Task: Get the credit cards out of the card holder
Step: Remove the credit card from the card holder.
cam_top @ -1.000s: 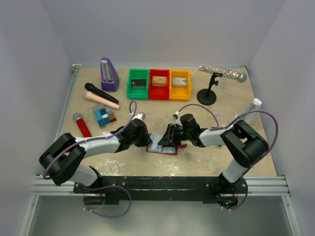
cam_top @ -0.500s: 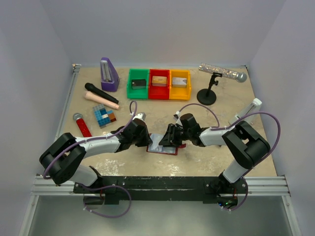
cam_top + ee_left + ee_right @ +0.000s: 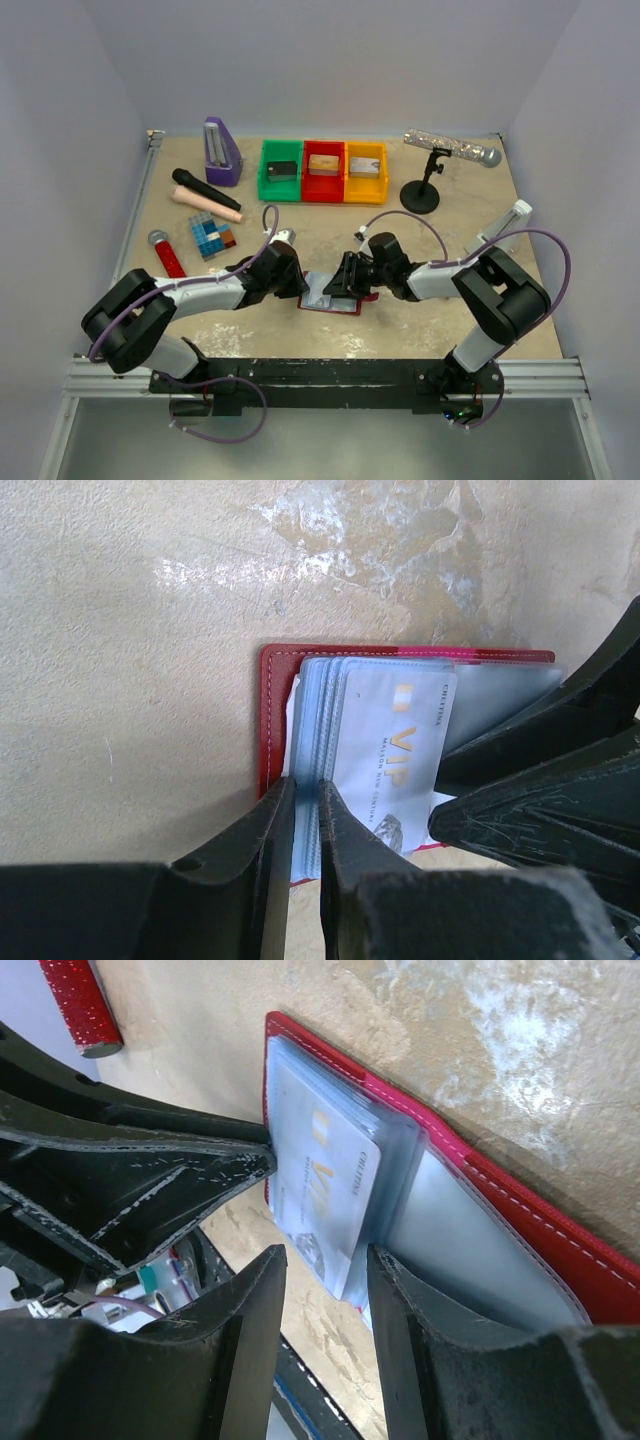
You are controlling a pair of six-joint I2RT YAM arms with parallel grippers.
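My left gripper [image 3: 305, 805] nips the pale sleeves of the dark red folding card holder [image 3: 268, 720]; my right gripper [image 3: 326, 1265], half open, straddles a silvery plastic card [image 3: 320, 1165].

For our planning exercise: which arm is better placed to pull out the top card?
Probably right: the right gripper, open, straddles the VIP card; the left gripper clamps the card holder.
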